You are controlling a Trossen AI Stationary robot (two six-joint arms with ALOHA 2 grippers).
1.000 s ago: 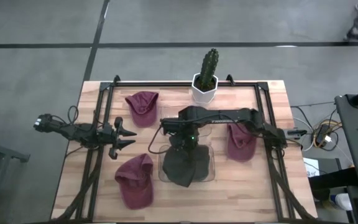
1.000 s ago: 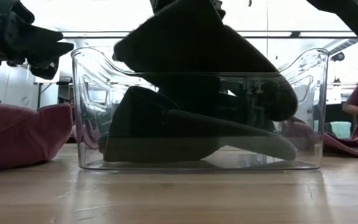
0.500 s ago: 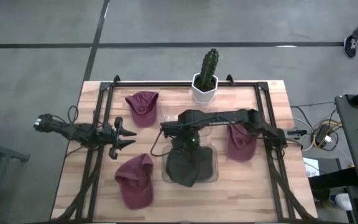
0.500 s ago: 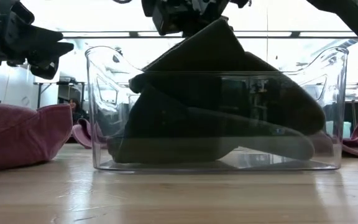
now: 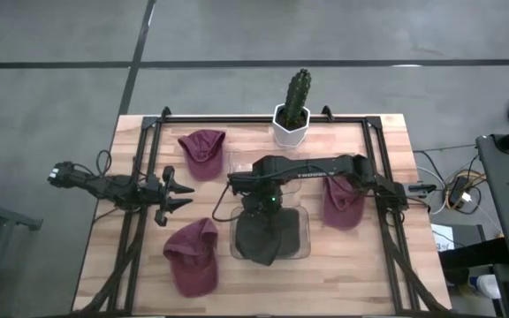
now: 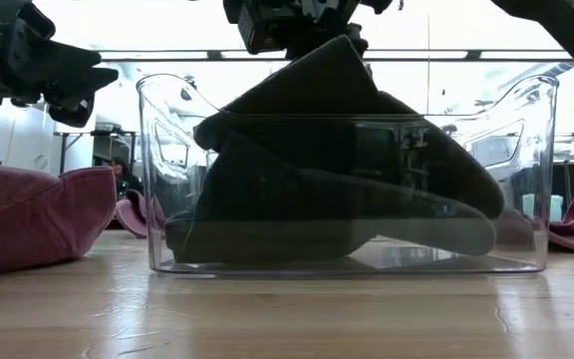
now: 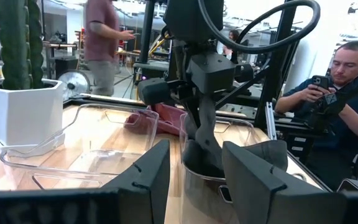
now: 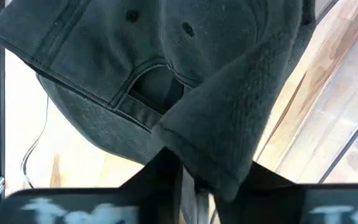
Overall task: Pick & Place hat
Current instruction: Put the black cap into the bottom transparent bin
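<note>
Dark grey fabric fills the clear bin (image 5: 300, 249) when I look from above: two grey hats lie inside it, near the front middle of the wooden table (image 5: 360, 274). The right gripper (image 5: 256, 205) stands just over the upper hat's back edge. The left gripper (image 5: 180, 195) waits well apart on the left side, its fingers spread and holding nothing. Three maroon hats (image 5: 192, 257) lie around on the table, outside any container. A second clear bin (image 5: 235, 162), nearer to the cactus pot (image 5: 291, 126), looks to have nothing in it.

From table height, the two hats are stacked inside the bin, with their highest part rising above the rim (image 6: 347, 80). The right gripper (image 6: 297, 25) is touching this top part.

The left wrist view shows the right arm reaching down into the bin, and people beyond the table.

In the right wrist view, the grey cloth (image 8: 216, 93) passes between the two fingers (image 8: 160, 171). Whether they pinch it or are letting go, I cannot tell.

I judge that the upper hat is nearly placed; only the release and lifting away are left. After that, the three maroon hats would wait for their turn.
</note>
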